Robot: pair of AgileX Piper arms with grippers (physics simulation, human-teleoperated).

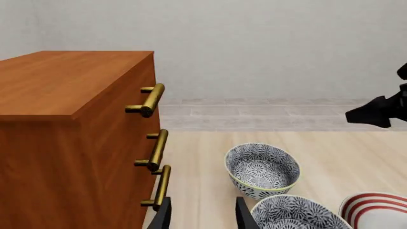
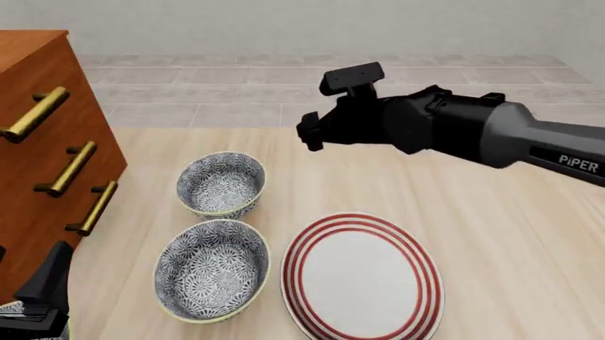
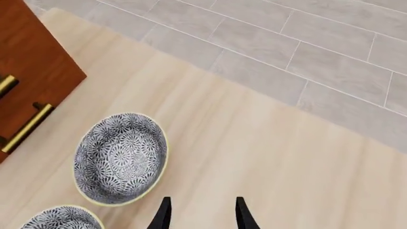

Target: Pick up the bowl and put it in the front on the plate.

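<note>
Blue-grey floral ceramic, two look-alike bowls on the pale wood table, one behind the other just right of the wooden drawer chest [image 2: 38,163]. "In the front" is read here as the near one: the bowl [image 2: 212,269] sits upright, mouth up, just left of the plate [image 2: 362,275], rims close but apart as far as the front view shows. The far bowl [image 2: 220,184] stands just beyond it.

Right gripper [image 2: 307,134] hangs above the table, beyond and right of both bowls. Its wrist view looks down on the far bowl, with the near bowl only at the frame corner. Fingers parted, nothing between them.

Left gripper [image 1: 201,214] low at the near left, by the chest; jaws apart, empty. The bowl lies just ahead of it and to its right.

Judgement: the left arm is nearer the bowl. From the right gripper the bowl lies nearer the camera, left and down.

Bowl is round, so no long axis and no heading to match; any point on the rim would serve. Only the upward opening matters, which suggests a rim pinch from above, then a short carry right onto the plate.
</note>
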